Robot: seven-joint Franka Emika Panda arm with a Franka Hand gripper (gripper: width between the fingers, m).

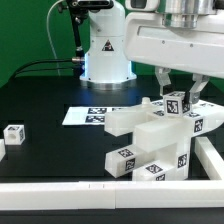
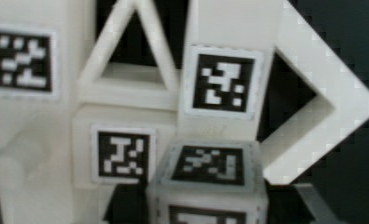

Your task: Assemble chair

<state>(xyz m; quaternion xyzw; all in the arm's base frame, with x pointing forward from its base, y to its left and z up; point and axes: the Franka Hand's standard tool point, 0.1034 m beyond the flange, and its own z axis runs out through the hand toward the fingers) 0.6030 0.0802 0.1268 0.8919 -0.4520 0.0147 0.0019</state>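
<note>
Chair (image 1: pixel 160 145): part-built stack of white tagged blocks on black table (image 1: pixel 50 100), toward the exterior view's right, tucked into corner of white border rail (image 1: pixel 60 190). Directly above, claw (image 1: pixel 181 97), fingers (image 1: pixel 163 87) straddling topmost block (image 1: pixel 176 106), close on both sides; clamped on it. Wrist view filled by chair faces up close, square tag (image 2: pixel 225 80) among them. Marker board (image 1: pixel 92 115) flat near chair, toward the exterior view's left. Small loose cube (image 1: pixel 14 133) well apart, further left. Arm base (image 1: pixel 105 50) behind.
</note>
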